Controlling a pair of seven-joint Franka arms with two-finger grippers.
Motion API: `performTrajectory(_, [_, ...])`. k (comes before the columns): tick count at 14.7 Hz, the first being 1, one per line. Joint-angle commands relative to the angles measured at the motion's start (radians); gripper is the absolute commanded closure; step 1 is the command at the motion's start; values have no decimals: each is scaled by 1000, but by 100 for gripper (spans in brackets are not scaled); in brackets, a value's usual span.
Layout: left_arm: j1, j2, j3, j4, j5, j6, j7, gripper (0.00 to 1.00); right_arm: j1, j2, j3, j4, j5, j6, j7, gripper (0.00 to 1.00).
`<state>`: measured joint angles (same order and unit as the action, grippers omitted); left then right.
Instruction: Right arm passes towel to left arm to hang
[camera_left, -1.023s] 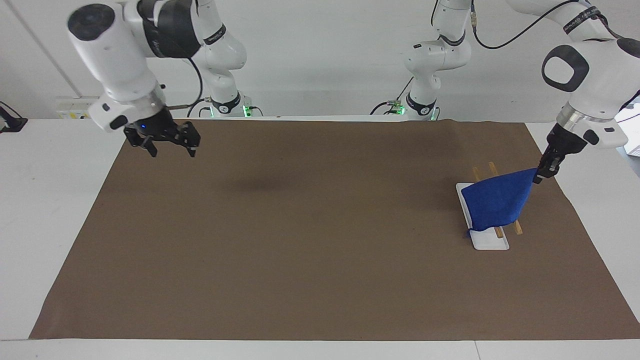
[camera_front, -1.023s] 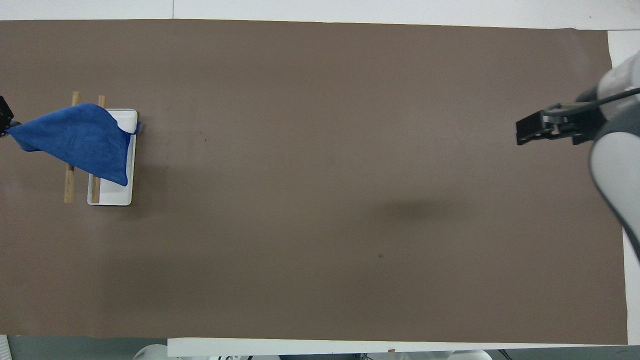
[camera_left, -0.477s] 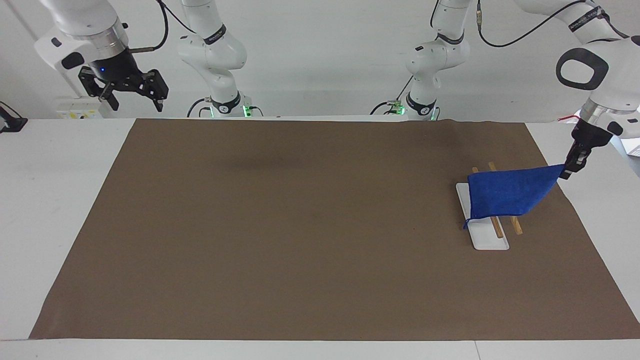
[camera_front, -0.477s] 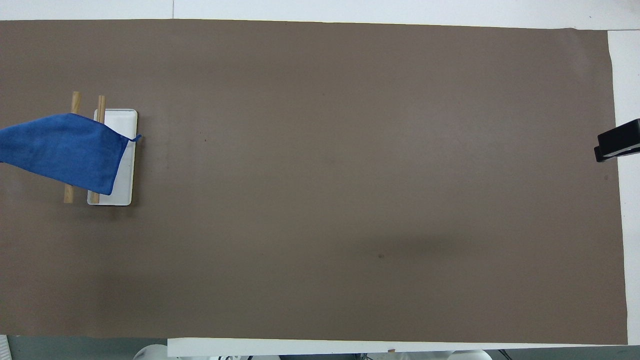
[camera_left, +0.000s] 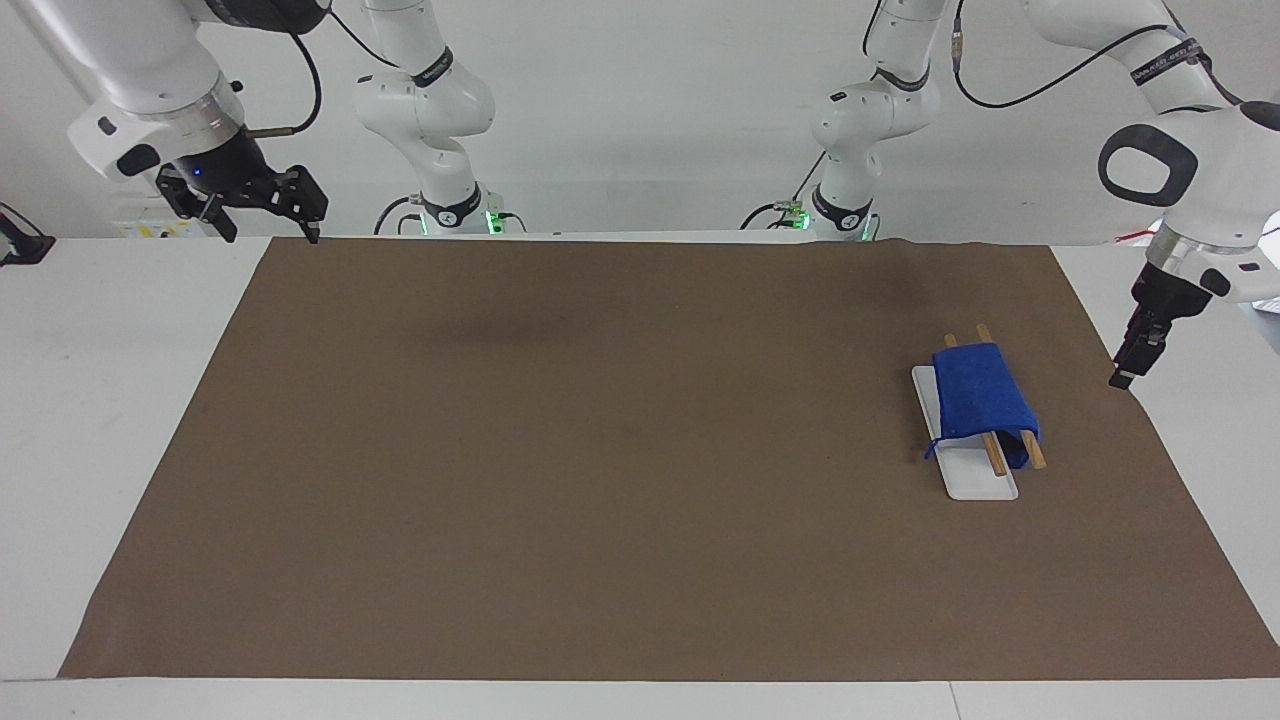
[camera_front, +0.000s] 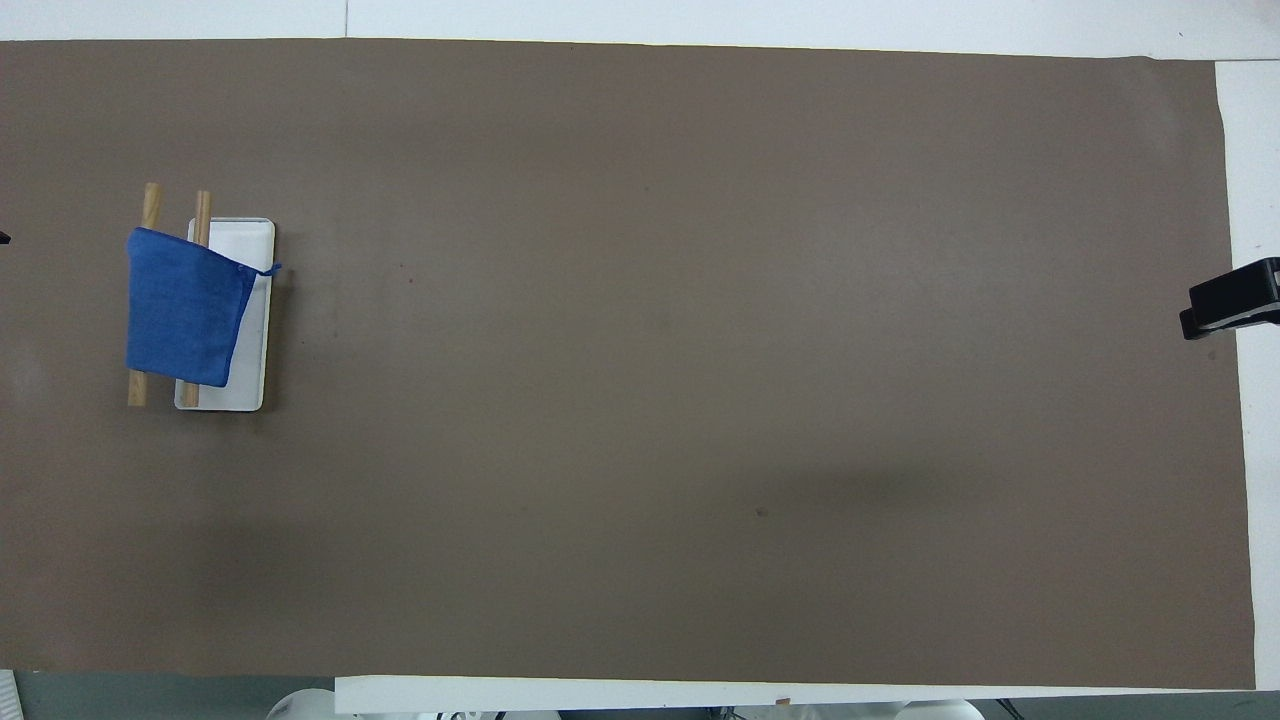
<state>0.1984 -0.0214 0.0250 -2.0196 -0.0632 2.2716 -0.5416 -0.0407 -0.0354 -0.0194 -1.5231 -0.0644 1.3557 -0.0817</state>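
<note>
I see the towel (camera_left: 982, 403) draped over the rack's wooden bars (camera_left: 1034, 456) — left gripper (camera_left: 1133, 366) empty beside it, finger state unclear; I'd lift straight away, avoiding snags. The right gripper (camera_left: 268, 212) waits spread open.

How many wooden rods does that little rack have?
2. Both wooden rods lie side by side across the white tray, under the draped towel, toward the left arm's end of the table.

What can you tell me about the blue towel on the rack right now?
The towel is a small royal-blue soft cloth, draped over two wooden rods above a white tray, toward the left arm's end of the table. It hangs folded over both rods, one edge slanting, with a tiny tab sticking out at one corner over the tray. Neither end effector touches it.
</note>
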Motion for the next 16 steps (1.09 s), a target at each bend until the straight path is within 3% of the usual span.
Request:
performTrajectory(1, [-19,-8,-2,129,13,-207,47,0,2,-40,-11,-55,15,26,-10,0])
performTrajectory(8, [-126,-6,-7,427,14,-733,498,0,-13,-35,-14,-58,15,11,-13,0])
performTrajectory(11, [-216,20,-5,472,17,-753,502,0,-15,-35,-14,-57,15,11,-12,0])
performTrajectory(13, [-276,78,-5,562,69,-832,502,0,-16,-35,-14,-58,15,11,-12,0])
performTrajectory(16, [-301,113,-5,621,78,-891,508,0,-15,-35,-14,-58,15,11,-12,0])
